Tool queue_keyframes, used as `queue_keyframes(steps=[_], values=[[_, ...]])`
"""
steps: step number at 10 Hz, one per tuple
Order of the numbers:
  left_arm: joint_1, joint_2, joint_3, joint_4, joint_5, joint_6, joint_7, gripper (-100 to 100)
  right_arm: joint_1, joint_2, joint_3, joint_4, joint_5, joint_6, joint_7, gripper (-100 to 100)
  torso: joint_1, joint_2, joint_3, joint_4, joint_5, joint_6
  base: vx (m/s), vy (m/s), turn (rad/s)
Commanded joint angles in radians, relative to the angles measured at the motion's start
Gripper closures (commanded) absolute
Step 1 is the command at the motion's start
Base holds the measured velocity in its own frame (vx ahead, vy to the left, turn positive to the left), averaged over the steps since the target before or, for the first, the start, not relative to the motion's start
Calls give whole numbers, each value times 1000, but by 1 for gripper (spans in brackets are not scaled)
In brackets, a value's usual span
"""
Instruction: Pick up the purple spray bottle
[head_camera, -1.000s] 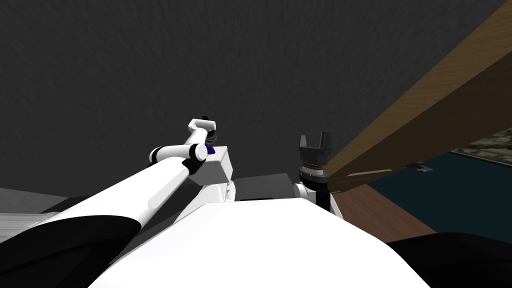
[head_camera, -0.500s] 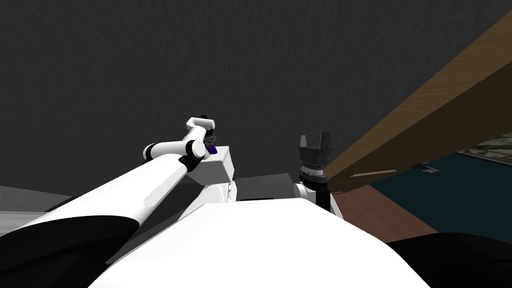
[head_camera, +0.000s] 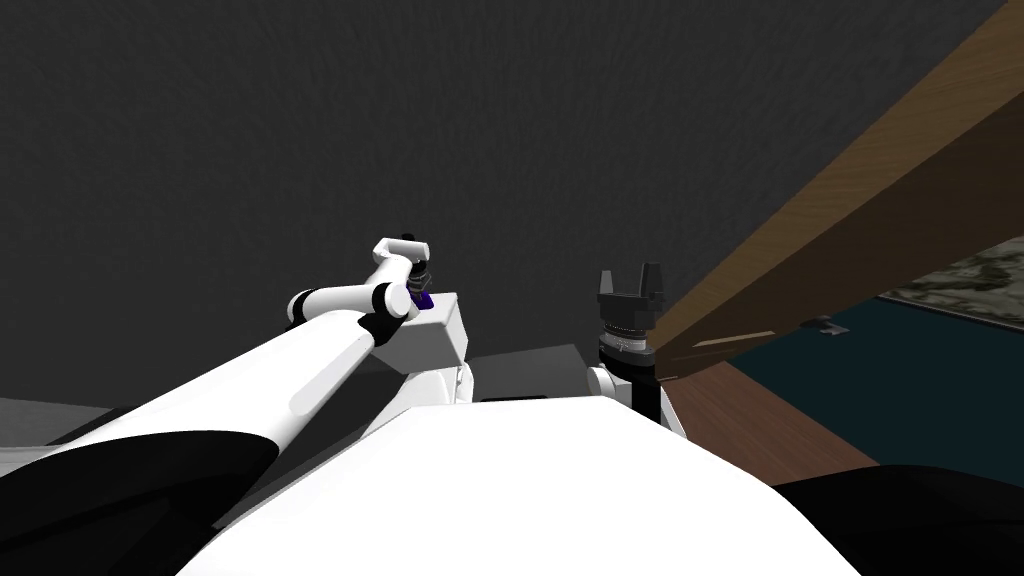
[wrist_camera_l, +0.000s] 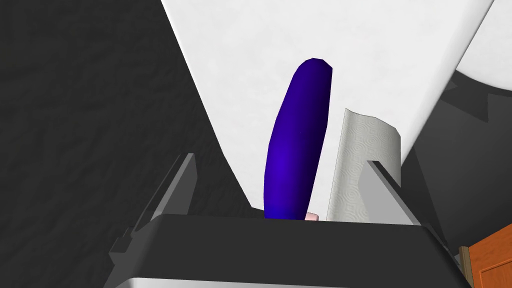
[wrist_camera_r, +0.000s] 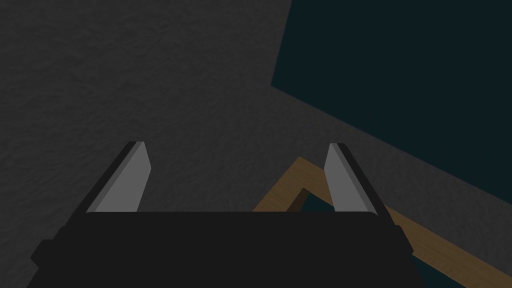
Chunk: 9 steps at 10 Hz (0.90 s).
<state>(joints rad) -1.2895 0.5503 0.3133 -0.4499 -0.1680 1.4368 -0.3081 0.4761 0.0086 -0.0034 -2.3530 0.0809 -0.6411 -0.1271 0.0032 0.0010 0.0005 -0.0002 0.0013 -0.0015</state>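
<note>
Our left gripper (wrist_camera_l: 280, 160) is spread around one deep purple, rounded spray bottle (wrist_camera_l: 297, 145), both fingers clear of it. One white patterned paper towel (wrist_camera_l: 362, 150) stands just beside it. Our right gripper (wrist_camera_r: 235, 145) is spread too.

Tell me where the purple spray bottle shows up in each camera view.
Head view: purple spray bottle, a small patch at the left gripper, by a white box's top edge.
Left wrist view: centre, between the open fingers, beside a paper towel roll.
Right wrist view: faces a dark grey wall instead.
Shared landmark: the left gripper.
</note>
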Motion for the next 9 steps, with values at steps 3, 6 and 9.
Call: queue_keyframes(steps=[3,6,9], values=[[22,0,-1,-2,-3,-12,22,-100,0,0,0,0,0,0,0,0,1,0,0,0,0,0,-13,53,-103],[20,1,-1,3,-3,-16,24,100,0,0,0,0,0,0,0,0,-2,-1,-1,0,0,0,0,2,1],[20,1,-1,3,-3,-17,24,0,0,0,0,0,0,0,0,0,-3,-1,-1,0,-1,0,0,0,0]])
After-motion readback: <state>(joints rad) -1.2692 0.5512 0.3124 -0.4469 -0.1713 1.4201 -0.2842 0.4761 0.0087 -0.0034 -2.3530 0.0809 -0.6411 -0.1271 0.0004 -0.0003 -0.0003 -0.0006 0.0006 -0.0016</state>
